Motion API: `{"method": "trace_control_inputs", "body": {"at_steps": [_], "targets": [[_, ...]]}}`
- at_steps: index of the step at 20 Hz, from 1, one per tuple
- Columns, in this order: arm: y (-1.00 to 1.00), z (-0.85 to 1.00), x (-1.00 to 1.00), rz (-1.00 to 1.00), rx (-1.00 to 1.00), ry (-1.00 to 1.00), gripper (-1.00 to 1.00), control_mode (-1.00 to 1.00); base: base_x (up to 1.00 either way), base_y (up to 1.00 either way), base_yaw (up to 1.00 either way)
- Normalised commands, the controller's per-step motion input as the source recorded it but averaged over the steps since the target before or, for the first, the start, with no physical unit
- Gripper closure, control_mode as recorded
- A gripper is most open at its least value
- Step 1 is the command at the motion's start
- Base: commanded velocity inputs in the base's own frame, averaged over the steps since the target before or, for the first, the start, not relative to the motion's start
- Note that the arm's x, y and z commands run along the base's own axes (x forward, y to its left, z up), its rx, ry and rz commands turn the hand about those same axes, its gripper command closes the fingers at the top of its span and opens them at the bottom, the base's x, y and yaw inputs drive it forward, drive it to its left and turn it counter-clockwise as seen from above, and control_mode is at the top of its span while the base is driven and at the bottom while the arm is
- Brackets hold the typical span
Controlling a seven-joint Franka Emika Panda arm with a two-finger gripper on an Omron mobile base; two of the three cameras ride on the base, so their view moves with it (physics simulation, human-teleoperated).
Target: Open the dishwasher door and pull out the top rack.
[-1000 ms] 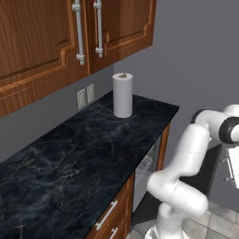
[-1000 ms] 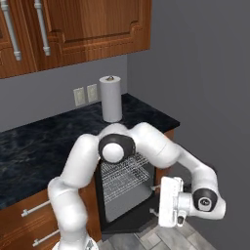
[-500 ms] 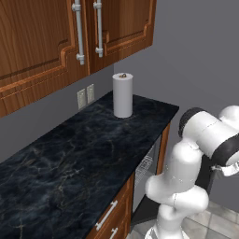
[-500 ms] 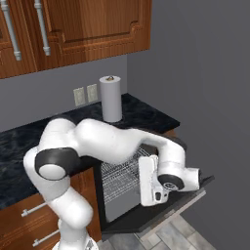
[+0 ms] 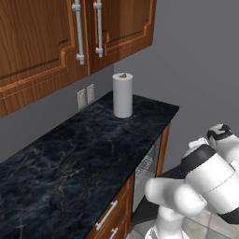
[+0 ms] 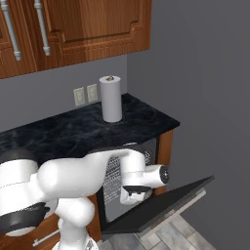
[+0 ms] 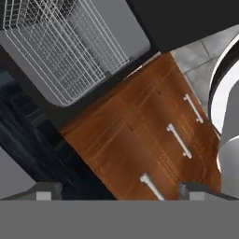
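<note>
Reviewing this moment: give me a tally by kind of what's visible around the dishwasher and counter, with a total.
Dishwasher door, lowered open: 1
Wire rack inside the dishwasher: 1
Paper towel roll on the counter: 1
Wall outlet plates: 2
Upper cabinet bar handles: 2
Drawer handles in the hand view: 3
Total: 10

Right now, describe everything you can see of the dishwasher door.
The dishwasher door is a flat dark grey-black panel, swung partway down on its bottom hinge, still slanting up toward its far edge, jutting out over the tiled floor below the counter's end. Its far edge looks lighter grey. Its inner face is up and bare. The gripper hangs just above it, near the opening; contact cannot be told. The wire top rack sits inside the tub.
</note>
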Motion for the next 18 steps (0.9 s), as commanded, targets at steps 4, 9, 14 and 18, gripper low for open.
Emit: {"method": "trace_control_inputs", "body": {"at_steps": [4,9,14,18], "targets": [[0.01,-0.11,0.61,-0.18,0.02,0.34,-1.00,-1.00,0.00,0.00,0.00],[0.00,-0.06,0.64,-0.16,0.07,0.42,-1.00,-1.00,0.00,0.00,0.00],[-0.15,-0.11,0.44,-0.10,0.16,0.39,-1.00,-1.00,0.00,0.00,0.00],[-0.39,-0.23,0.44,-0.11,0.24,0.26,-1.00,-1.00,0.00,0.00,0.00]]}}
